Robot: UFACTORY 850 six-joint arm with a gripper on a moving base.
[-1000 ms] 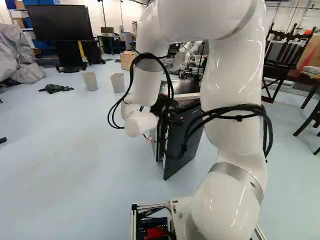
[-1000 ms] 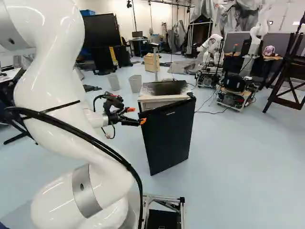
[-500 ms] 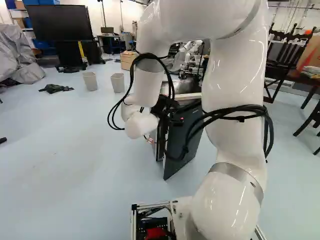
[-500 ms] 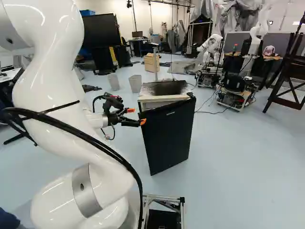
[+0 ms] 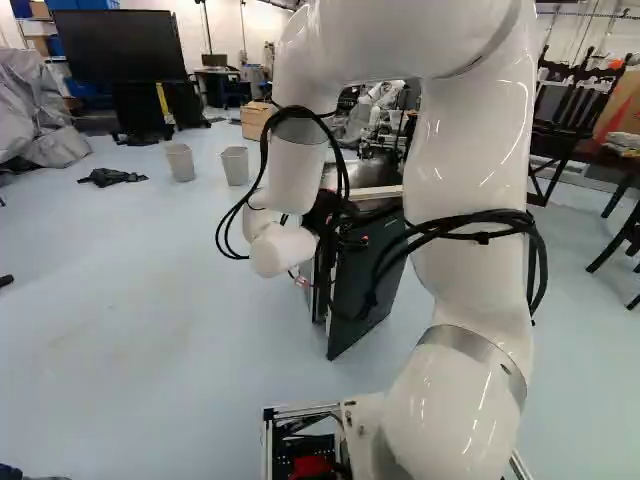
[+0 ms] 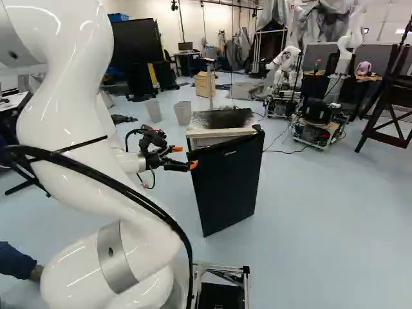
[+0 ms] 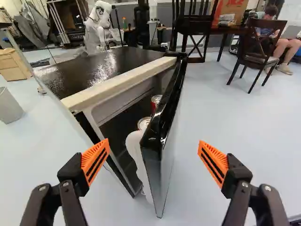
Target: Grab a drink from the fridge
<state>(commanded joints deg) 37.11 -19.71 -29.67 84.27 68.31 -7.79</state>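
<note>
I had one arm (image 6: 116, 141) reaching toward one black fridge (image 6: 222, 119) whose single door (image 6: 226, 183) stood partly open. The gripper (image 6: 185, 157) had its two fingers spread wide apart, one orange pad on each, with nothing clamped. In the wrist view the near edge of the door lay ahead, between the lines of the two fingers; I could not tell whether either finger touched it. Two cans (image 7: 144, 123) showed inside the fridge, in the gap between its body and the door, one nearer and one farther back, both with red on them. I could not tell whether they stood on a shelf or in the door. At the left of the right base view, one dark blue sleeve (image 6: 15, 261) and one hand (image 6: 37, 273) came in beside the arm's lowest joint. On the pale floor (image 5: 150, 330), two bins (image 5: 236, 166) stood side by side, beyond the fridge, with one wooden cabinet (image 6: 205, 84) behind them. Farther off stood another robot (image 6: 283, 67), and beside it another robot (image 6: 349, 42), two in all. The wrist view also showed two dark chairs (image 7: 261, 46).
</note>
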